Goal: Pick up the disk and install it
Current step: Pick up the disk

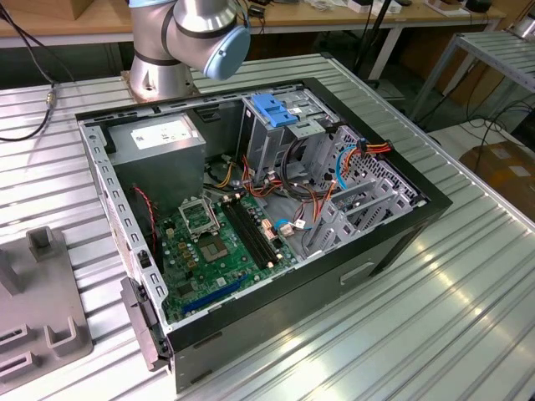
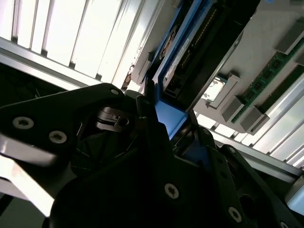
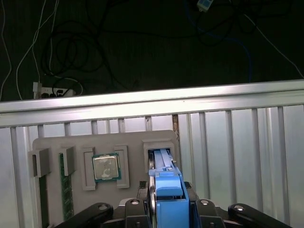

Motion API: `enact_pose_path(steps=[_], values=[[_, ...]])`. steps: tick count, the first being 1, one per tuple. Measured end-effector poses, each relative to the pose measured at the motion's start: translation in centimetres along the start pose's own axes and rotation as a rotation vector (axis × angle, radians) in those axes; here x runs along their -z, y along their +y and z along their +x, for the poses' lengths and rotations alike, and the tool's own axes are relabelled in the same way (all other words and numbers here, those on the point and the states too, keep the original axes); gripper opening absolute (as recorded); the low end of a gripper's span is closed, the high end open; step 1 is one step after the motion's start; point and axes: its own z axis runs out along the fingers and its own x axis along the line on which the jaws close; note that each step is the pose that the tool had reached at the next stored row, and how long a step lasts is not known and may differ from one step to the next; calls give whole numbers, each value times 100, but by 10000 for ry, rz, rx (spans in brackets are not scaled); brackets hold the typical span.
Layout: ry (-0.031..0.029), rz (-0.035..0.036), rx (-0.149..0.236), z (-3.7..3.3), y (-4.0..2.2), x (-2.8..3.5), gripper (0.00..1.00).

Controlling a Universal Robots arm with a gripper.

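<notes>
Context in the exterior view: an open black computer case (image 1: 251, 209) on the ribbed aluminium bench (image 1: 435, 317), beside the arm's silver shoulder joint (image 1: 201, 33). In both wrist views the black tool (image 3: 168, 211) (image 2: 171, 130) points down, clamped on the blue-framed grey disk (image 3: 166, 183) (image 2: 183, 52), which stands edge-on with its long axis running into a slot of the grey moulded tray (image 3: 95, 147).

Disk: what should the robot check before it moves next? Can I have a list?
1. Grip on the disk: ok, the gripper is shut on its blue rail.
2. Lift out of the tray slot: cannot tell; the disk's far end overlaps the slot in the first wrist view.
3. Open case: ok, no side cover on it.
4. Free bay in the cage: cannot tell.
5. Clear path past the cables: probably not ok, they lie loose beside the cage.
</notes>
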Motion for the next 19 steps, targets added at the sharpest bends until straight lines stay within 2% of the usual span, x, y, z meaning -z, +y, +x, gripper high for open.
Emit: enact_pose_path(steps=[19], values=[[2,0,75,5,2,-15,37]])
